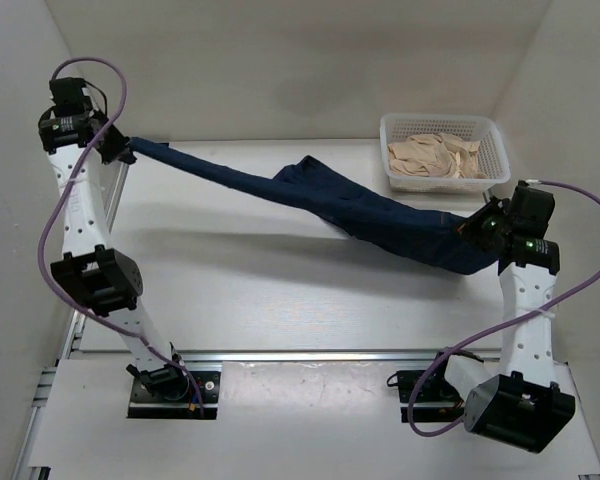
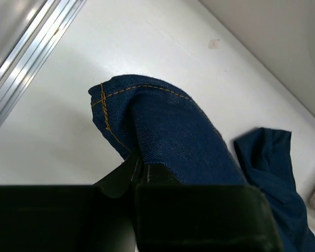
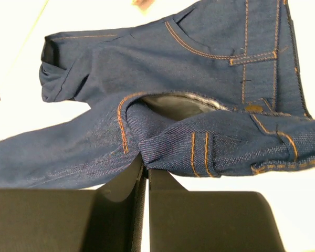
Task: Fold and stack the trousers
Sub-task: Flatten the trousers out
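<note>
**Jeans stretched between both arms**

The dark navy-blue denim trousers [image 1: 360, 205] stretch across the white table [image 1: 230, 290], from far left to right. The left gripper [image 1: 120, 150] is clamped on a leg hem. The right gripper [image 1: 477, 228] pinches the waistband, near a white plastic basket [image 1: 440, 122] holding beige cloth [image 1: 435, 158].

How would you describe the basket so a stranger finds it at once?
Start at the white table, seen from above, and go to its far right corner. There sits a white mesh basket holding crumpled beige cloth. It is the only container, and pale, while the jeans stretched beside it are dark blue.
</note>
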You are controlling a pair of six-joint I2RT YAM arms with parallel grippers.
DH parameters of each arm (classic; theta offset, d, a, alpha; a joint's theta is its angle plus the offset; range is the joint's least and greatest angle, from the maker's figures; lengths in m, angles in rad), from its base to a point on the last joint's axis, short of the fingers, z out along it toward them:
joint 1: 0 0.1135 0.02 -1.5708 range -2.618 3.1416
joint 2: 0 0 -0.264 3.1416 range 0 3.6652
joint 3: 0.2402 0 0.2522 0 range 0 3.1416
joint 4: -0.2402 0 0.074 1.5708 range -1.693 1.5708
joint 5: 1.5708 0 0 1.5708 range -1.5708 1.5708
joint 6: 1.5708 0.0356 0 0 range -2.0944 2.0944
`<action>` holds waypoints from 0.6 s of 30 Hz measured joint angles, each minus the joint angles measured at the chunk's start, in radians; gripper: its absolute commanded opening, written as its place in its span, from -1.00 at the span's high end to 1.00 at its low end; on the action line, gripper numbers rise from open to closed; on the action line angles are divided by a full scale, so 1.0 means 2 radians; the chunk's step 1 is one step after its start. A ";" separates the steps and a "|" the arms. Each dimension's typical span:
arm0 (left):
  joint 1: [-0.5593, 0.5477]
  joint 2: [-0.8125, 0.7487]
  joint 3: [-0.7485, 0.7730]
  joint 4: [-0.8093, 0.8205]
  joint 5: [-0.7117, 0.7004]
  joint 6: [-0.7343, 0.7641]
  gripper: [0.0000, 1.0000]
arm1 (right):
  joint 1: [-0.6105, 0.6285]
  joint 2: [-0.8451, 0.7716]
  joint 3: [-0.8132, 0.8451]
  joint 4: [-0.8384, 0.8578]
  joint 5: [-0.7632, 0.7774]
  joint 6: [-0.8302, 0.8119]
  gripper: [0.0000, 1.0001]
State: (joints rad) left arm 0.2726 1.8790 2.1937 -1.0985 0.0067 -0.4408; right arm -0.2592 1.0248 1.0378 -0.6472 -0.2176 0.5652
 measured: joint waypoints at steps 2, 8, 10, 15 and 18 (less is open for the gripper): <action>0.004 -0.025 -0.019 -0.010 -0.001 0.004 0.58 | 0.000 -0.007 -0.004 0.000 0.002 0.000 1.00; 0.031 -0.058 -0.156 -0.020 -0.026 0.031 -1.00 | -0.001 -0.092 -0.085 -0.026 0.022 0.008 -0.48; 0.033 -0.050 -0.174 -0.031 -0.035 0.036 -1.00 | -0.001 -0.124 -0.096 -0.056 0.033 0.007 -0.78; 0.027 -0.053 -0.169 -0.027 -0.035 0.044 0.11 | -0.001 -0.121 -0.070 -0.075 0.061 0.001 -0.70; 0.022 -0.059 -0.181 -0.011 -0.030 0.047 0.79 | -0.001 -0.097 -0.043 -0.074 0.066 -0.002 -0.33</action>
State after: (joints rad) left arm 0.3172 1.7618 1.8320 -1.1202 -0.0525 -0.3470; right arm -0.2619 0.8314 0.9520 -0.7944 -0.0849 0.5606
